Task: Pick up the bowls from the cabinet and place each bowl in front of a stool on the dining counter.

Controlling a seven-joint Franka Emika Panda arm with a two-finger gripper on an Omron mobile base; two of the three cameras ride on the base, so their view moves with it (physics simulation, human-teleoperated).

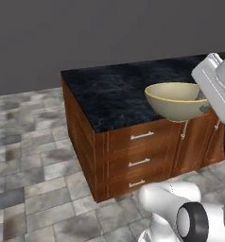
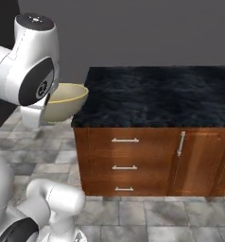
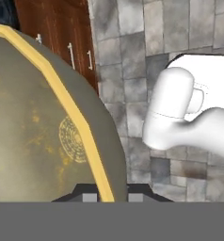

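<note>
The fingers (image 3: 106, 196) grip the cream-beige bowl (image 1: 176, 100) by its rim, beside the dining counter (image 1: 109, 94)

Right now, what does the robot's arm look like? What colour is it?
The arm is smooth and glossy white, made of fat rounded tube sections. Its joints carry dark grey to black round caps and rings, one ring low on the base. The tool ends in two small dark fingertips with paler grey pads. No cables show.

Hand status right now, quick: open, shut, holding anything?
Hand: shut on the rim of the cream-beige bowl, carrying it in the air off the near corner of the dining counter.
</note>
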